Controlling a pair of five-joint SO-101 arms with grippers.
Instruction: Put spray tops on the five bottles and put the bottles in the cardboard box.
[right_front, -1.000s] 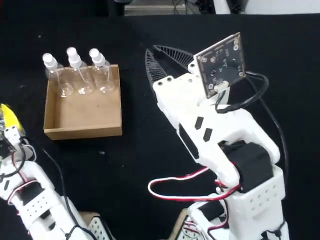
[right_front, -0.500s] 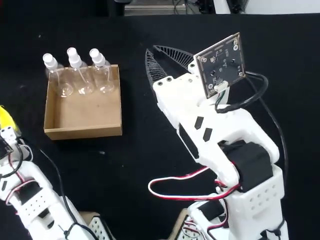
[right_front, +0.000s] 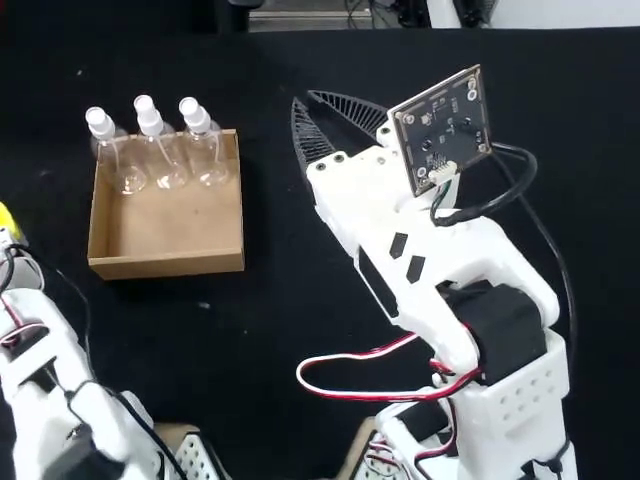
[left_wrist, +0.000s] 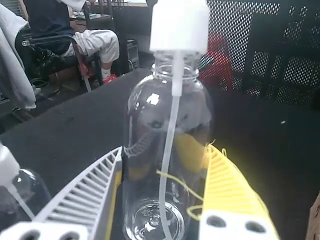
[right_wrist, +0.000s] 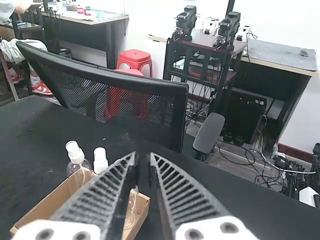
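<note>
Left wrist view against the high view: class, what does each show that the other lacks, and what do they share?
From the left wrist view: the left gripper closed on a bottle with its spray top on and the tube hanging inside; a second bottle beside it; a mesh chair behind.
From the high view: the box holding three bottles with tops on, and the right gripper with its camera board.
In both: the black table and the left gripper's yellow finger, at the high view's left edge.
</note>
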